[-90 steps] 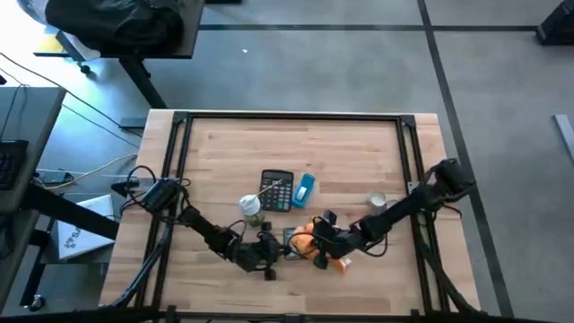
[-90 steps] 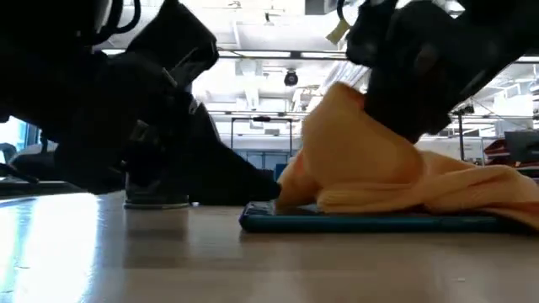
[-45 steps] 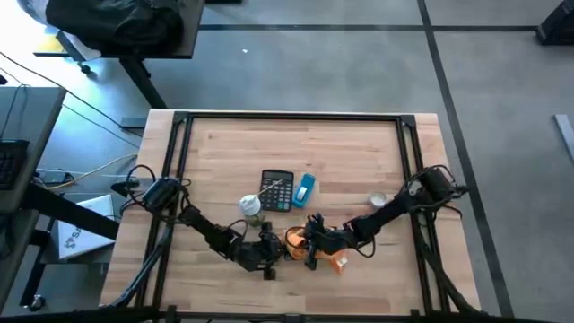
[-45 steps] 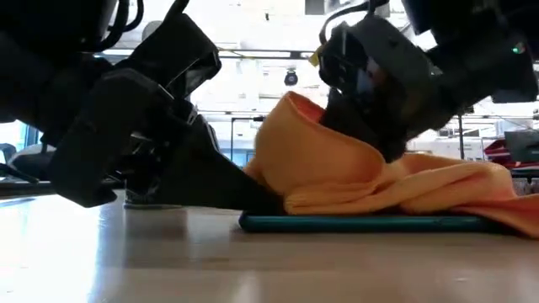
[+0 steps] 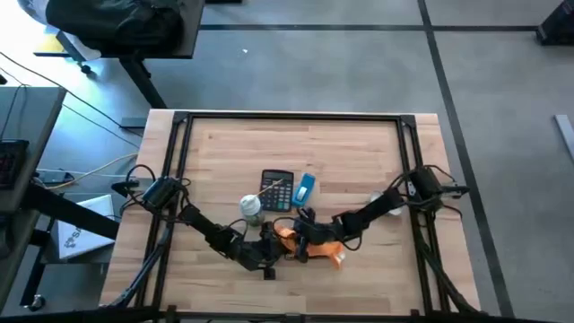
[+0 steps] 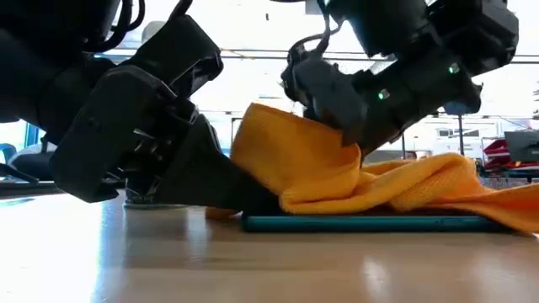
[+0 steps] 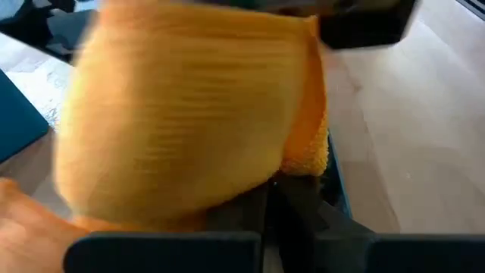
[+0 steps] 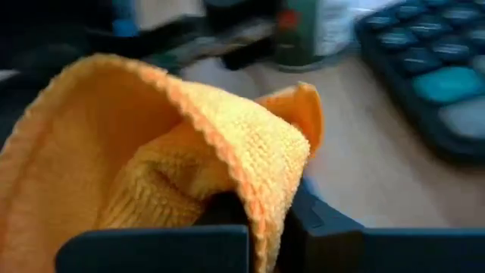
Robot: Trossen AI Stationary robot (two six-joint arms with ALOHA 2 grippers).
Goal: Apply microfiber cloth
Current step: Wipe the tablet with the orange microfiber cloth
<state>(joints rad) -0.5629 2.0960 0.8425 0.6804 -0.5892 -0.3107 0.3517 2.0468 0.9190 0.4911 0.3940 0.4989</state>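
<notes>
While the right pincer point(image 6: 341, 135) grips the microfiber cloth point(image 6: 337, 177), wiping the teal tablet point(image 6: 362, 223) goes on; next, drag it along. Left pincer point(image 5: 267, 254) state: cannot tell.

Overhead, table-level, two close wrist views

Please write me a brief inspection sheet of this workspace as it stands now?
Surface: wooden table with a dark frame.
Job's things: orange microfiber cloth bunched over a flat teal slab.
Clutter: black calculator, small blue object, small bottle, small white thing.
Grippers: right gripper shut on the microfiber cloth; left gripper low beside it, its jaws cannot be read.
Cables: loose cables off the table's left edge.
Surroundings: black chair, grey floor.
</notes>
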